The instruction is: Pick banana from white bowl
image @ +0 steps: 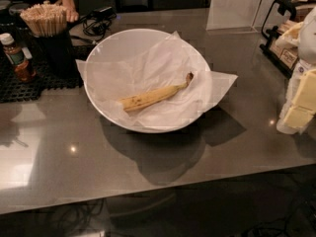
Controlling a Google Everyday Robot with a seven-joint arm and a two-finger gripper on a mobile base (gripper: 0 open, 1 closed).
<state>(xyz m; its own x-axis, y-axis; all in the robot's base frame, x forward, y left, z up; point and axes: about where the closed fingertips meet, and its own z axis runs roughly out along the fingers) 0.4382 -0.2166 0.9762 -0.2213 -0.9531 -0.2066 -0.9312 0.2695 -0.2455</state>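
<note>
The banana (153,96) lies inside the white bowl (106,46), on crinkled white paper, just in front of the bowl's centre. It is long, slim and yellow with brown speckles, and its dark stem tip points up and to the right. The bowl stands in the middle of the grey counter. My gripper (302,105), with pale yellow pads, hangs at the right edge of the camera view. It is well right of the bowl, apart from it, and holds nothing that I can see.
A black cup of wooden sticks (47,21) and a brown sauce bottle (17,58) stand on a black mat at the back left. A person's arm (66,1) is behind them. A black rack (281,38) stands at the back right. The counter's front edge (148,194) runs below the bowl.
</note>
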